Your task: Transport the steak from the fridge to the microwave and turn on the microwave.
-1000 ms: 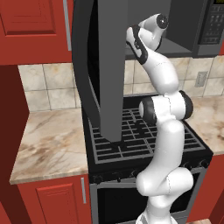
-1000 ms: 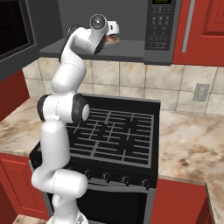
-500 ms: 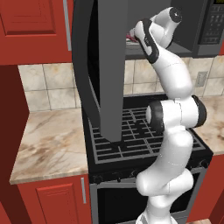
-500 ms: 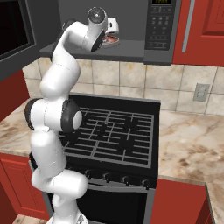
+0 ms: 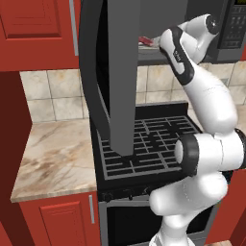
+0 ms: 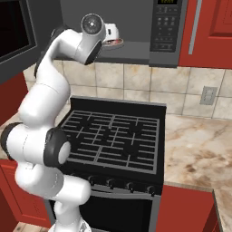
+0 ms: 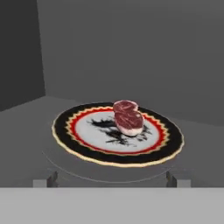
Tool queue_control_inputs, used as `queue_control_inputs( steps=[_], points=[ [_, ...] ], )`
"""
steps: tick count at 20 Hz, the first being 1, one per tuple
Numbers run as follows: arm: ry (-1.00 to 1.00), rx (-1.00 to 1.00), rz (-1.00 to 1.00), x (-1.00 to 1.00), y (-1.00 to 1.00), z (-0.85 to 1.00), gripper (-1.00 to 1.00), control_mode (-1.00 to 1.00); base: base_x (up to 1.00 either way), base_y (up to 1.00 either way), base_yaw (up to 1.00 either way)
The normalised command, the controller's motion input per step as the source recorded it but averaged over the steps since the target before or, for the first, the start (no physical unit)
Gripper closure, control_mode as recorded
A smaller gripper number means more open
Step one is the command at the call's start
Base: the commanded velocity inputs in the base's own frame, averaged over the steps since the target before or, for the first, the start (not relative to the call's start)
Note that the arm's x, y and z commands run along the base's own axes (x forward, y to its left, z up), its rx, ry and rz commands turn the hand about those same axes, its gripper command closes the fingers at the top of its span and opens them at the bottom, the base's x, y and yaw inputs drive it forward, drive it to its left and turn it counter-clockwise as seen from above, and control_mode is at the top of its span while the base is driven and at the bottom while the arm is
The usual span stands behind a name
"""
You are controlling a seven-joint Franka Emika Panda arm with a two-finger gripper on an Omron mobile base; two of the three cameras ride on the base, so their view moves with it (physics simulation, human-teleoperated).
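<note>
Steak (image 7: 127,117) sits on the plate (image 7: 78,144) inside the microwave (image 6: 168,31), our gripper (image 6: 111,36) is released, so we'd back out straight before shutting the door (image 5: 122,77).

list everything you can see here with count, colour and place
steak: one, dark red with pale streaks, lying on the plate inside the microwave
plate: one, white centre with red ring, black band and yellow rim, on the microwave floor
microwave: one, black, mounted above the stove, door swung open to the left
stove: one, black grated top, oven below, between the counters
counters: two, marbled beige, either side of the stove
cabinets: red, above and below the counters
wall outlet: one, pale, on the tiled backsplash
robot arm: one, white with dark joints, reaching up into the microwave
</note>
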Motion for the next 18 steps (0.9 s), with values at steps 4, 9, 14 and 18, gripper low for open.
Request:
queue_control_inputs(
  steps=[4,9,14,18],
  points=[
    [-0.22,-0.02,0.0,-1.0,0.0,0.0,-1.0,-1.0,0.0,0.0,0.0],
    [-0.06,0.0,0.0,-1.0,0.0,0.0,-1.0,-1.0,0.0,0.0,0.0],
    [-0.04,-0.01,0.0,-1.0,0.0,0.0,-1.0,-1.0,0.0,0.0,0.0],
    [0.0,-0.06,0.0,-1.0,0.0,-0.01,-1.0,-1.0,0.0,0.0,0.0]
  ],
)
